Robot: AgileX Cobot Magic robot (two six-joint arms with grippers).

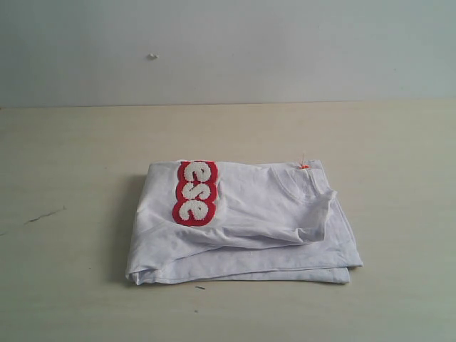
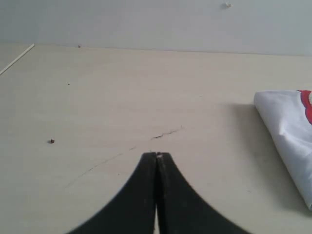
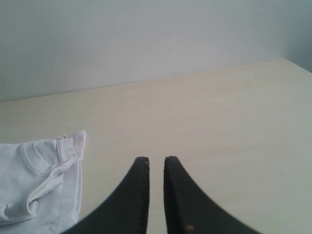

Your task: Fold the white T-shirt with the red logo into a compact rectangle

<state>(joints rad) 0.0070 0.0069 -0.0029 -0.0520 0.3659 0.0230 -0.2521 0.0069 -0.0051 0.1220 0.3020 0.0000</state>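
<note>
Left end effector [image 2: 157, 156]: fingertips pressed together, fully closed, nothing held. It sits above bare table [image 2: 97, 97], with a thin dark scratch [image 2: 165, 132] just past the tips and a small dark speck [image 2: 51, 141] off to one side. An edge of the white T-shirt [image 2: 287, 126] is near but clear of the tips, with a sliver of the red logo [image 2: 307, 100] showing.

Right end effector [image 3: 156, 161]: fingers slightly apart with a narrow gap, empty. It is also over bare table, with the shirt's collar [image 3: 44, 161] close by and not touching.

Exterior view: the T-shirt [image 1: 256, 206] lies folded in stacked layers near the table's middle. The outline is roughly rectangular, with loose edges and a rumpled top layer on the right. The logo [image 1: 196, 192] faces up on the left part, showing the letters "ese". An orange tag [image 1: 303, 165] sticks out at the far right corner. A plain pale wall [image 1: 285, 50] is behind.
</note>
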